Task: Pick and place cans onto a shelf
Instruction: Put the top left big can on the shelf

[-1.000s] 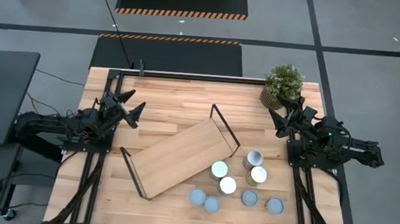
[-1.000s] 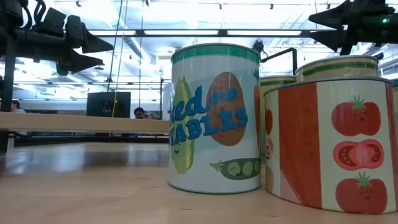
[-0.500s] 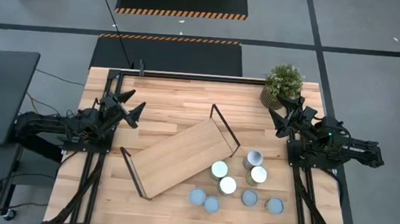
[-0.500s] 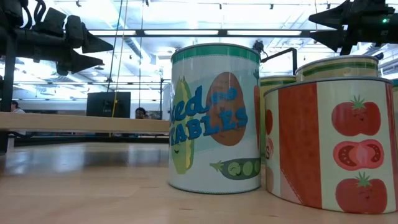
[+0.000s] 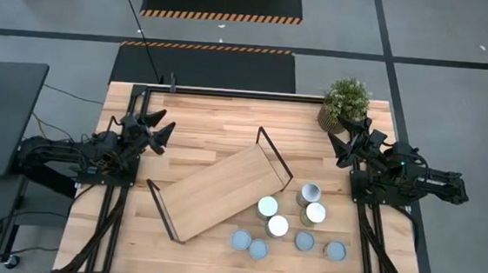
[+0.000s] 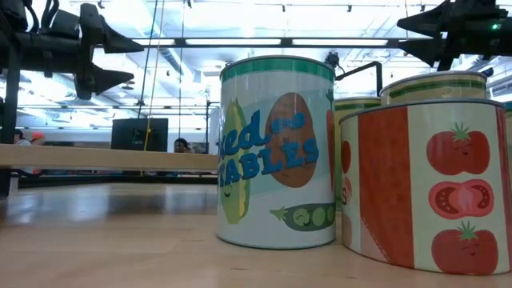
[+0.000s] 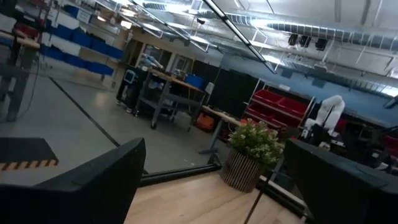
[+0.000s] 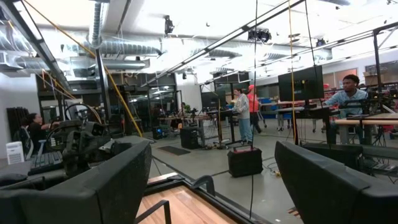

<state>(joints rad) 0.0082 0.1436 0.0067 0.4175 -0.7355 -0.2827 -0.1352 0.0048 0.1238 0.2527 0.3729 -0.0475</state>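
The shelf (image 5: 218, 191), a long light-wood board with a black wire loop at each short end, stands slantwise mid-table; in the low view its board (image 6: 104, 158) sits a little above the tabletop. Several cans (image 5: 278, 226) stand upright on the table to its near right. The low view shows a vegetables can (image 6: 276, 152) and a tomato can (image 6: 424, 184) up close. My left gripper (image 5: 164, 130) is open and empty above the table's left side, away from the shelf's far side. My right gripper (image 5: 337, 146) is open and empty at the right, on the far side of the cans.
A potted green plant (image 5: 345, 101) stands at the far right corner, close to my right gripper; it also shows in the left wrist view (image 7: 255, 143). A black rail (image 5: 230, 90) runs along the far edge. People stand in the room beyond the table (image 8: 239, 112).
My left gripper has turned a little about its own axis, so its fingers stand more one above the other. The right arm, the shelf and the cans have kept still.
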